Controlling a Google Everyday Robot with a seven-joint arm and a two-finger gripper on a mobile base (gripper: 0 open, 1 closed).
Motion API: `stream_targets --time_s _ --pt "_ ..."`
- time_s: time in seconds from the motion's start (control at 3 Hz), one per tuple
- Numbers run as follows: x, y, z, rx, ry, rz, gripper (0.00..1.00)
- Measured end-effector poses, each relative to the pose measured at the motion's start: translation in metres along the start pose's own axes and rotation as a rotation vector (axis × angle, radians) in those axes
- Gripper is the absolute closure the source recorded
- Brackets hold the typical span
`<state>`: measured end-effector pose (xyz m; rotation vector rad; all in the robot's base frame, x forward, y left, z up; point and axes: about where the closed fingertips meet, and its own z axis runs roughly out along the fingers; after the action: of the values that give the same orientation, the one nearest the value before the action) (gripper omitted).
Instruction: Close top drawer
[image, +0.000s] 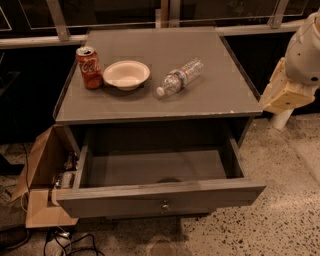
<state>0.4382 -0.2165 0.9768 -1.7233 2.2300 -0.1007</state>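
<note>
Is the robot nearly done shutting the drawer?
Not yet. Done: nothing, the top drawer stands pulled far out. In hand: the gripper hangs off to the right of the cabinet, apart from the drawer. Left: bring the gripper to the drawer's front panel and push it all the way in.

The arm (306, 47) is coming in at the right edge of the view, its rounded white shell filling the upper corner and running out of sight past the edge. It is sloping down and to the left. The gripper (283, 94) is hanging at the arm's lower end, a pale tan block, tilted, with its lower face angling down and left. It is hovering in the air, holding nothing that shows.
</note>
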Motion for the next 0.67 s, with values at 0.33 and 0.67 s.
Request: stream_targets --time_s 0.33,0.67 --pt "-0.001 -0.001 -0.001 0.007 -0.002 -0.001 1.00" --pt "0.002 0.008 0.019 -0.024 -0.009 0.020 1.00"
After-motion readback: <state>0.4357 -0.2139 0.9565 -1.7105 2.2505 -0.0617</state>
